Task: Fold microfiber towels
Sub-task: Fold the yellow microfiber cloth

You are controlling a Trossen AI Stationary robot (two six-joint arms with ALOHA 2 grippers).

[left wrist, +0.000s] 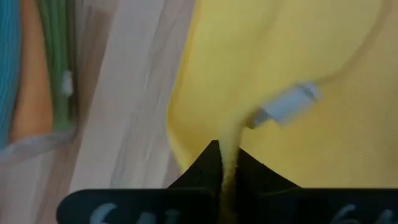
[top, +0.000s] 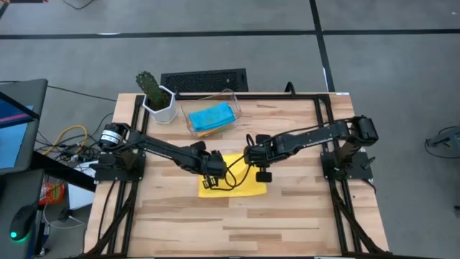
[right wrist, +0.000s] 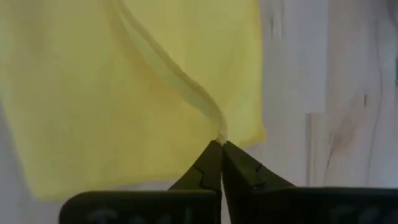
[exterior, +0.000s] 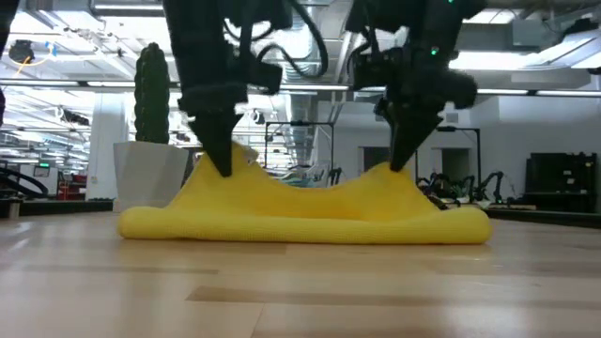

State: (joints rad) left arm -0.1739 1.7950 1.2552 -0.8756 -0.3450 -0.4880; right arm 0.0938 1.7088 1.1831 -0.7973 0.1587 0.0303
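Yellow towel: you see it at the centre of the worktop in the high view, lying flat except where two folds are drawn up into peaks. Left pincer: closed on the towel's edge at the left peak; in the left wrist view a thin ridge of cloth runs between its shut fingers. Right pincer: pinched shut on the right peak, its tips meeting on a raised crease in the right wrist view. Bin: upper centre of the high view, holding a blue towel on top. Plant pot: just left of the bin.
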